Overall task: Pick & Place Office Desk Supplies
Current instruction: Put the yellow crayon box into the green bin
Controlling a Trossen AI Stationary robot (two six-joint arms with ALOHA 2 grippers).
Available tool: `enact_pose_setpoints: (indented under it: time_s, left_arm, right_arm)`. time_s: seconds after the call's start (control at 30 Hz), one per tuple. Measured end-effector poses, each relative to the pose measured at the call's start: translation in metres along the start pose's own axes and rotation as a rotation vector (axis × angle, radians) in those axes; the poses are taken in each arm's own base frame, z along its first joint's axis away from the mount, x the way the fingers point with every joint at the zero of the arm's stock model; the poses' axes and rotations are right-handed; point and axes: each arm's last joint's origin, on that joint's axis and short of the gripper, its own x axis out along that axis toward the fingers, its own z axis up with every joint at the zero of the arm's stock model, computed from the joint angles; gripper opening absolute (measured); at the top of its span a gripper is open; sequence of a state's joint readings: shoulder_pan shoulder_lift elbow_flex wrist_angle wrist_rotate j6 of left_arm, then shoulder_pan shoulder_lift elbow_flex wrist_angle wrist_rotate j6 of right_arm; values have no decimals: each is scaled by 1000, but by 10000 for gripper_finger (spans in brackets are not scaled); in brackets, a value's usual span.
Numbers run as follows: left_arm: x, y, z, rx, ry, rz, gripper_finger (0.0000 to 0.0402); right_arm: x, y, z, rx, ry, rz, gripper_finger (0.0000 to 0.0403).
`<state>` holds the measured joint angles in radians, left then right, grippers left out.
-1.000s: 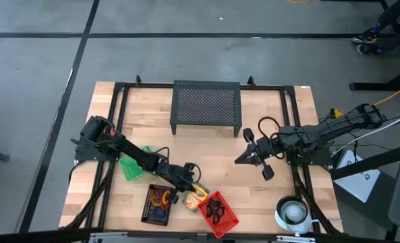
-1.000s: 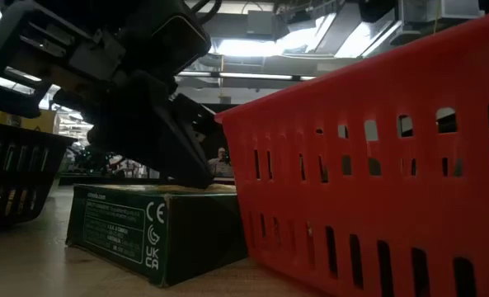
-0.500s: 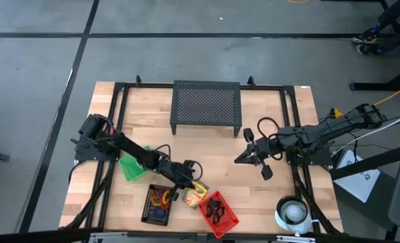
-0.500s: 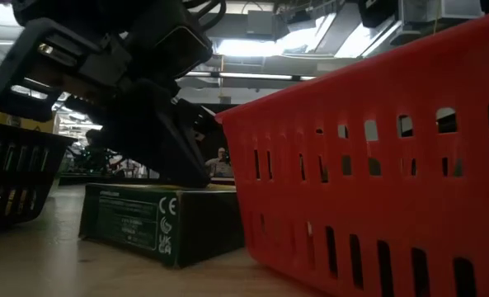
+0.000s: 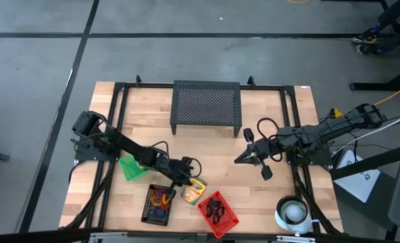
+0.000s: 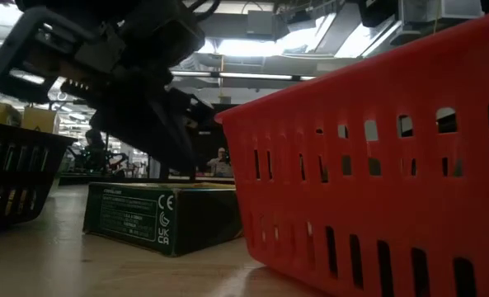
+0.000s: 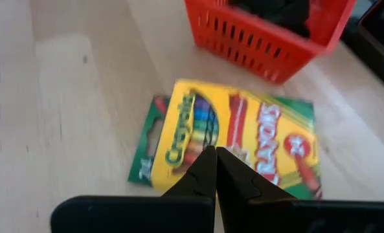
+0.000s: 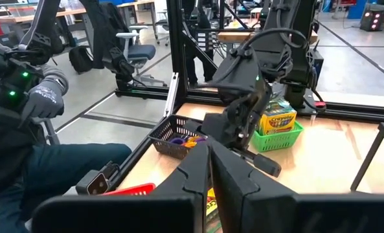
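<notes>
Left arm (image 5: 129, 150): we see matte black links, thick at the base and slimmer toward the wrist.
Left cable: a thin black loop arches over the wrist.
Left tool (image 7: 215, 169): we see two black tapered fingers pressed together, set on a flat black bar.
Right arm (image 5: 321, 135): black jointed links, with a yellow cable near its base.
Right tool (image 5: 242, 158): slim black fingers coming to a point, a black cable loop behind them.

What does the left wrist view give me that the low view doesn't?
Only the left wrist view: the crayon box's yellow printed top, flat on the wood, and the shut left end effector above it, empty. Only the low view: the box's dark green side with small print, and the black basket off to one side. Both: the box lying beside the red basket.
</notes>
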<state>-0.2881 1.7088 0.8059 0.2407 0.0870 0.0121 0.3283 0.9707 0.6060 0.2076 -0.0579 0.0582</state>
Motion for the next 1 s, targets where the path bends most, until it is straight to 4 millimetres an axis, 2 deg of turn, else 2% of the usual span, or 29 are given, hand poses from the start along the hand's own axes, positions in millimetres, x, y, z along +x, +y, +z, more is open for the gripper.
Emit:
enact_pose_setpoints:
  time_s: [1.0]
  left_arm:
    - [-3, 7, -17, -39, 190, 30, 2]
  right_arm:
    - [0, 0, -4, 29, 40, 0, 20]
